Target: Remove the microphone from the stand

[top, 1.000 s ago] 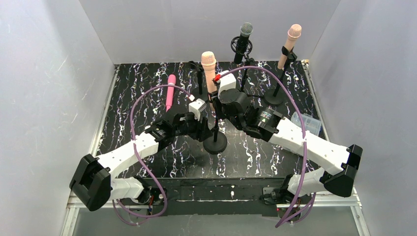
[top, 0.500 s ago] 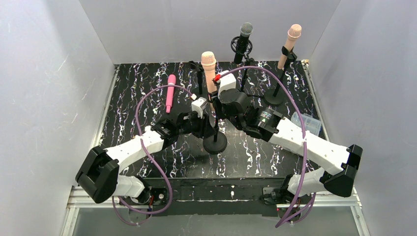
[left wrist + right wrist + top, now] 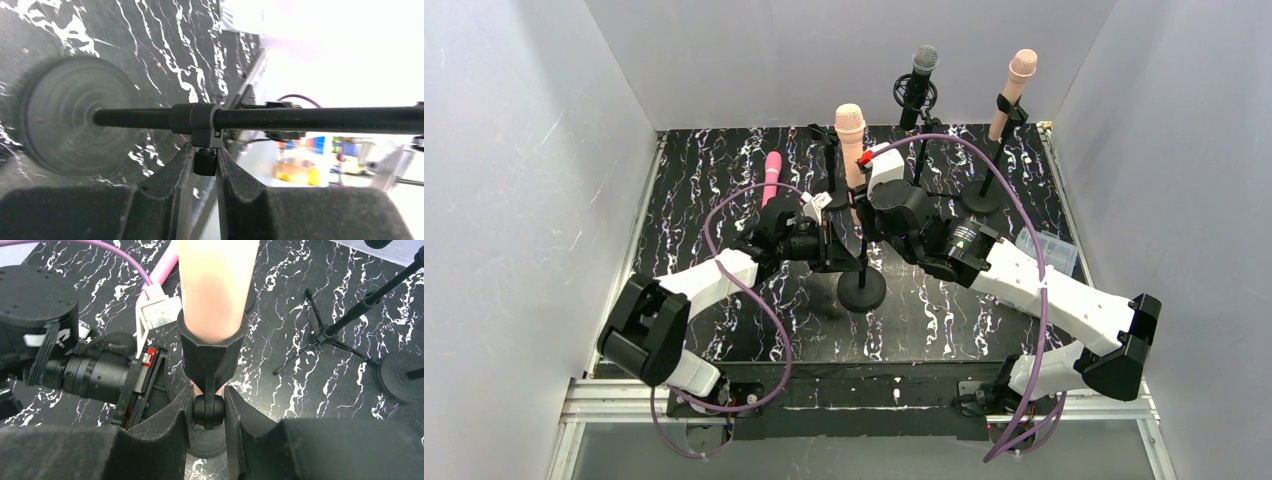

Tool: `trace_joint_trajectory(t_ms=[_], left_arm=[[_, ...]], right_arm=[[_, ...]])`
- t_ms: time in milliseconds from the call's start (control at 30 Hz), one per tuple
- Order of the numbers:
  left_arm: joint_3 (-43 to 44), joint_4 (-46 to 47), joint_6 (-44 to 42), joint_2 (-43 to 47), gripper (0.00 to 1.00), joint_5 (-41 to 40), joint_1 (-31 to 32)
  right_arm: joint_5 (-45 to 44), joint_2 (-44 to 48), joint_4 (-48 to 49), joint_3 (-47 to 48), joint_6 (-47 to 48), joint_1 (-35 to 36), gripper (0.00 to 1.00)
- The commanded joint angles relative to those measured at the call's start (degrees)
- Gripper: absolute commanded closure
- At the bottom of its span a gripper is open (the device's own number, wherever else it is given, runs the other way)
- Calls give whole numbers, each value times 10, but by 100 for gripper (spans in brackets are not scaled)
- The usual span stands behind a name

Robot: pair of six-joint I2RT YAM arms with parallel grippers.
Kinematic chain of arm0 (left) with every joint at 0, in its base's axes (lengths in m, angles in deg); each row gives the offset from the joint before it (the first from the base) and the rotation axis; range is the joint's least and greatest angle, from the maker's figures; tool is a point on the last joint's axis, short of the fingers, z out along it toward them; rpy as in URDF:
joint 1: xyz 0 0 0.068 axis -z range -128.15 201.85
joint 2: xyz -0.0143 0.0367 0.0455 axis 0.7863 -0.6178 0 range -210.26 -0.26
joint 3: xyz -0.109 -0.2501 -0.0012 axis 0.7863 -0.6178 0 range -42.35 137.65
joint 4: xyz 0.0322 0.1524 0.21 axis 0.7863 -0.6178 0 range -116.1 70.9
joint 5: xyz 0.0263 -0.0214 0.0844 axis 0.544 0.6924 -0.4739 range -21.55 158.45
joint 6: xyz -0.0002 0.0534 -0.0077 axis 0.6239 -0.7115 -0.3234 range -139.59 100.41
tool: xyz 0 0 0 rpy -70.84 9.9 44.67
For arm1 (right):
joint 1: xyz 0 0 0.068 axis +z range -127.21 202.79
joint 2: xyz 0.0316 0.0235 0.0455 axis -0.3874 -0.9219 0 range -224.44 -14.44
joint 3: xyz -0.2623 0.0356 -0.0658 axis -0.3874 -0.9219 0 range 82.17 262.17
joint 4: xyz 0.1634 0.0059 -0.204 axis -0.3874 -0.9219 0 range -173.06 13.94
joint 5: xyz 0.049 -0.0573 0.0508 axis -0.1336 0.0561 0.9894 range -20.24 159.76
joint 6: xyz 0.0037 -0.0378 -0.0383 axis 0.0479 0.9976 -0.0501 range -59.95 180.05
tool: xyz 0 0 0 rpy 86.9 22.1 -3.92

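Observation:
A peach microphone (image 3: 849, 135) stands in a black clip on a stand with a round base (image 3: 862, 290) at the table's middle. My right gripper (image 3: 871, 215) is at the clip from the right. In the right wrist view it (image 3: 209, 402) is shut on the clip's pivot joint (image 3: 209, 412), under the holder (image 3: 212, 352) and the microphone (image 3: 217, 285). My left gripper (image 3: 839, 242) is at the pole from the left. In the left wrist view it (image 3: 205, 156) is shut on the small knob (image 3: 205, 162) of the pole's collar (image 3: 202, 120), with the base (image 3: 65, 115) beyond.
A pink microphone (image 3: 771, 180) lies on the table at the left back. A black microphone (image 3: 921, 75) and another peach one (image 3: 1016, 85) stand on stands at the back. A clear plastic box (image 3: 1044, 248) lies at the right edge. White walls close in three sides.
My left arm has swung forward and right, turning its gripper at the stand's pole. The right arm and the microphone have not moved.

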Motion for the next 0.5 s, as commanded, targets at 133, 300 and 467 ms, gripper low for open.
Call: trace_joint_trajectory(t_ms=[133, 300, 467], left_arm=[[35, 13, 221, -87, 100, 96, -58], [30, 36, 305, -113, 100, 112, -70], [14, 45, 331, -107, 85, 93, -81]], right_arm=[[-3, 7, -33, -2, 12, -1, 99], [0, 8, -29, -4, 13, -1, 99], [4, 7, -27, -5, 14, -1, 99]])
